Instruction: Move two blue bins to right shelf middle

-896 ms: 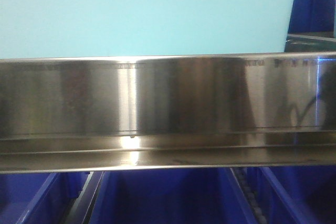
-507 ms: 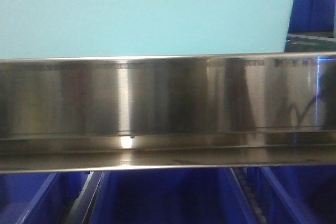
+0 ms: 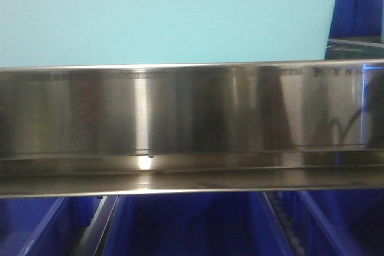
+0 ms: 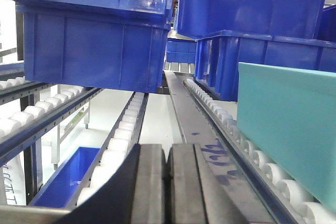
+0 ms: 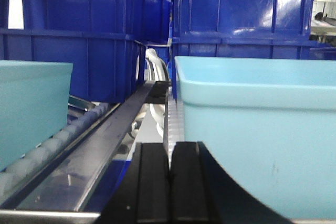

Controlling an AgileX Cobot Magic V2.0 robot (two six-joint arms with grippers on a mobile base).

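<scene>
Both hands are pressed together and empty. The fingers of the left hand (image 4: 168, 182) are shut flat against each other with nothing between them, and the same is seen of the right hand (image 5: 169, 182). No bin is touched by either.

The blue bins (image 4: 94, 45) are found farther along the roller shelf, stacked in twos, with one stack to the left of the middle rail (image 4: 184, 108) and another to the right of it. They are carried on rows of rollers (image 4: 123, 129), so it is judged that they can be slid as well as lifted. In the right wrist view a teal bin (image 5: 252, 129) is seen just beside the right hand, and a second one is cut off at the left edge; blue bins are stacked behind both.

Each hand is pointed down the lane between bins. It is judged that the fingers are kept shut and low so that the narrow gap can be entered without a rim being caught.

The front view is filled by the steel rail (image 3: 192, 112) of a shelf, with a teal bin above it and more blue bins below. Which shelf is the right middle one cannot be told from here.

The carrying is judged not yet begun; the hands must be spread before a rim can be gripped.
</scene>
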